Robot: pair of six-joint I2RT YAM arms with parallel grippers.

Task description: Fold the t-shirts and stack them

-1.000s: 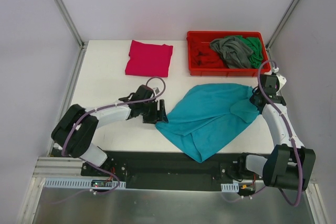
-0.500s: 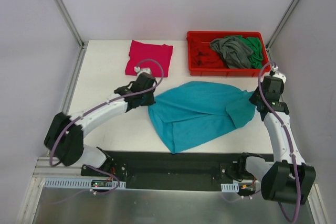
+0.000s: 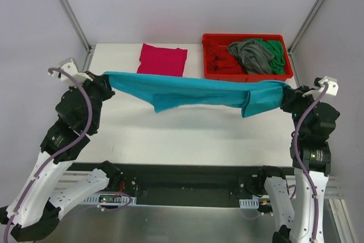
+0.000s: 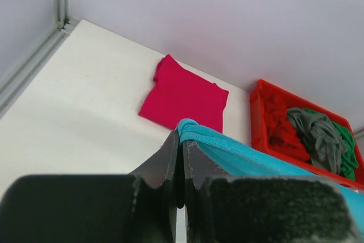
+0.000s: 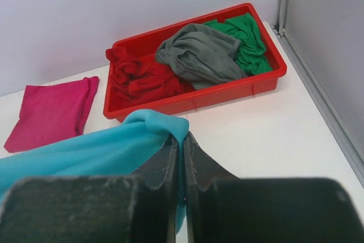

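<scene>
I see the teal shirt [image 3: 193, 92] up in the air, pulled out long like a rope across the middle of the top view. My left gripper [image 3: 106, 81] pinches its left end, close to the left edge of the table [image 3: 170, 135]. My right gripper [image 3: 288, 94] pinches its right end, close to the right edge. In both wrist views the fingers are squeezed almost together, with just a thin bit of teal cloth between them. The shirt dips a little in the middle. One loose corner hangs down left of centre, and a fold hangs down beside the right gripper.

The pink shirt [image 3: 162, 61] lies folded flat at the upper middle, near the far edge. In the top view the teal shirt crosses just in front of its near edge. The red tray [image 3: 248, 76] sits at the upper right, tight in the far right corner of the table. Inside it are a red shirt [image 3: 219, 61], a grey shirt [image 3: 253, 54] and a green shirt [image 3: 277, 52], all bunched up, with the grey one partly on top of the others.

A wide stretch of white table shows below the teal shirt, down to the near edge. The side walls stand close beside both arms.
</scene>
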